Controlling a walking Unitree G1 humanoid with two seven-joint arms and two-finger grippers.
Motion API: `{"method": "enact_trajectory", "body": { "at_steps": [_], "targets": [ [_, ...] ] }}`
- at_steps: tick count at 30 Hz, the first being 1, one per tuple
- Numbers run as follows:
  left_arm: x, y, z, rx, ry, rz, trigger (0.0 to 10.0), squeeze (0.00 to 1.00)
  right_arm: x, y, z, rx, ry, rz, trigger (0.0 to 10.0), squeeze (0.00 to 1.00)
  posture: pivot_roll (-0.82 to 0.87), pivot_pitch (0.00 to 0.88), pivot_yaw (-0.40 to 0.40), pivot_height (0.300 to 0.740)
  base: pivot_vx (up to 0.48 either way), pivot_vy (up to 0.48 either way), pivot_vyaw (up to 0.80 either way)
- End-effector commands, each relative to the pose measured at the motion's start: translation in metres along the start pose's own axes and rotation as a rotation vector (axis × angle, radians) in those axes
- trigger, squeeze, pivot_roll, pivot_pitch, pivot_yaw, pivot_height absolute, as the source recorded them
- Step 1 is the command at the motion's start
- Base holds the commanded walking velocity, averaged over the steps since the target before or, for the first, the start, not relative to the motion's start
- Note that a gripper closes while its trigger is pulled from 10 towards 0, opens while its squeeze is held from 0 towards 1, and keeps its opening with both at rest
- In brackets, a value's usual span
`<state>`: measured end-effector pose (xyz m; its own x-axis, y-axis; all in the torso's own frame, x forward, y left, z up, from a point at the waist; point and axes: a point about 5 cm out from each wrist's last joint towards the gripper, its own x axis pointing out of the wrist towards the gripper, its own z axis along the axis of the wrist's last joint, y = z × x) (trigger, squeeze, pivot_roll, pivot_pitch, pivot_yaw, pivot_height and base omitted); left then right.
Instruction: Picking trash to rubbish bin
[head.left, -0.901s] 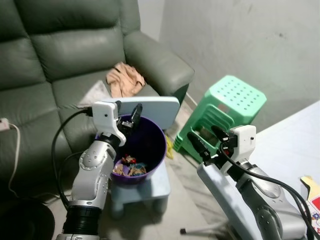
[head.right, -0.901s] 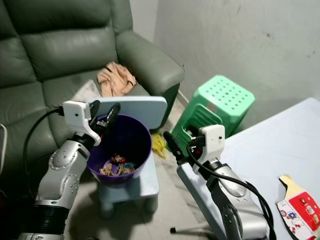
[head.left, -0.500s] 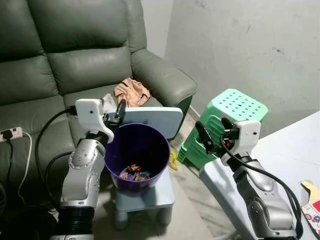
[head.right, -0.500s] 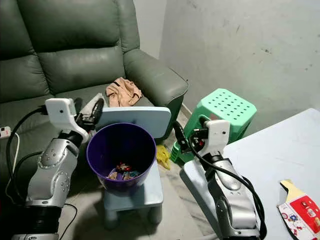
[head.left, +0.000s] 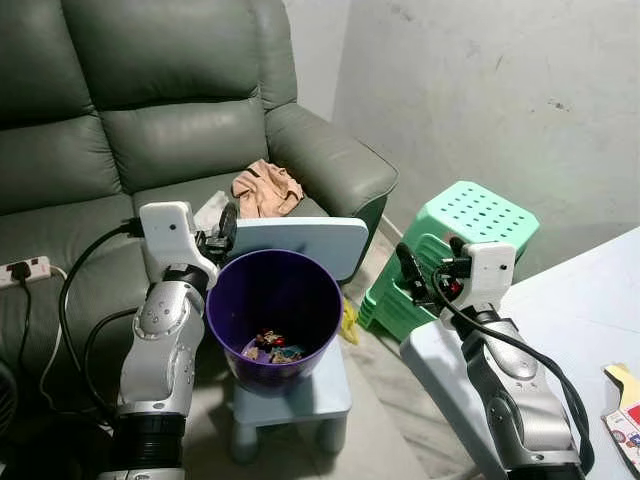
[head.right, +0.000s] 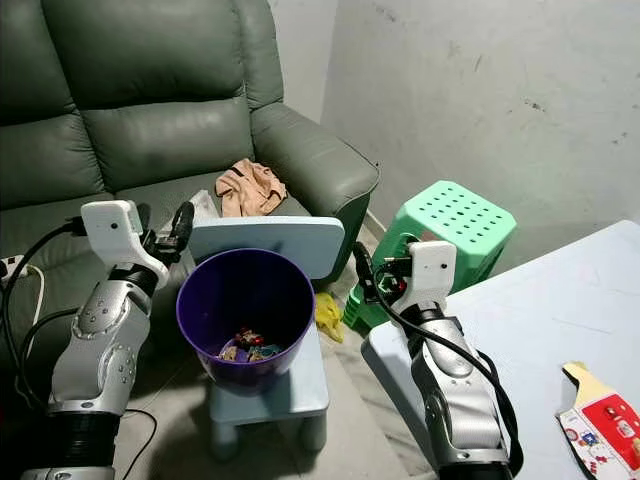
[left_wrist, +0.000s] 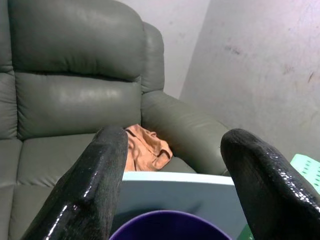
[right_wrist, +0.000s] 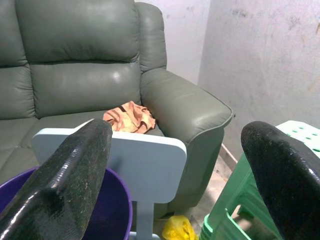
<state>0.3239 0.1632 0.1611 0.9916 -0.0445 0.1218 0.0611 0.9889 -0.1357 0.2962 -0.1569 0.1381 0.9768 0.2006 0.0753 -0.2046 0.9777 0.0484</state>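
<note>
Between the grippers, a purple bin (head.left: 275, 310) holding trash (head.left: 272, 347) is sitting on a pale-blue chair (head.left: 300, 385); left gripper (head.left: 222, 228) and right gripper (head.left: 420, 278) are hanging open, empty, before a green sofa (head.left: 150, 120).

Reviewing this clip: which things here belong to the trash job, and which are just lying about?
Job:
purple bin
trash in it
yellow wrapper on the floor
left end effector
right end effector

Lying about:
green stool
cloth on the sofa
power strip
</note>
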Motion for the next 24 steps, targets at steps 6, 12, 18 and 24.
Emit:
{"method": "enact_trajectory", "body": {
  "at_steps": [6,12,18,24],
  "targets": [
    [0.0064,-0.0088,-0.0006,-0.001,0.023,-0.031,10.0,0.0,0.0008,-0.0069,-0.0037,-0.01,0.008,-0.043,10.0,0.0,0.0,0.0,-0.074,0.74,0.0,0.0,-0.78],
    [0.0099,-0.0105,-0.0011,0.0,0.033,-0.038,10.0,0.0,0.0006,-0.0042,-0.0052,-0.005,0.006,-0.047,10.0,0.0,0.0,0.0,-0.068,0.74,0.0,0.386,-0.78],
    [0.0097,-0.0113,-0.0022,0.001,0.037,-0.037,10.0,0.0,-0.0004,-0.0042,-0.0072,-0.006,0.01,-0.049,10.0,0.0,0.0,0.0,-0.069,0.74,0.0,0.0,-0.78],
    [0.0093,-0.0126,-0.0022,-0.006,0.034,-0.038,10.0,0.0,-0.0008,-0.004,-0.0082,-0.012,0.015,-0.044,10.0,0.0,0.0,0.0,-0.071,0.74,0.0,0.0,-0.77]
  ]
}}
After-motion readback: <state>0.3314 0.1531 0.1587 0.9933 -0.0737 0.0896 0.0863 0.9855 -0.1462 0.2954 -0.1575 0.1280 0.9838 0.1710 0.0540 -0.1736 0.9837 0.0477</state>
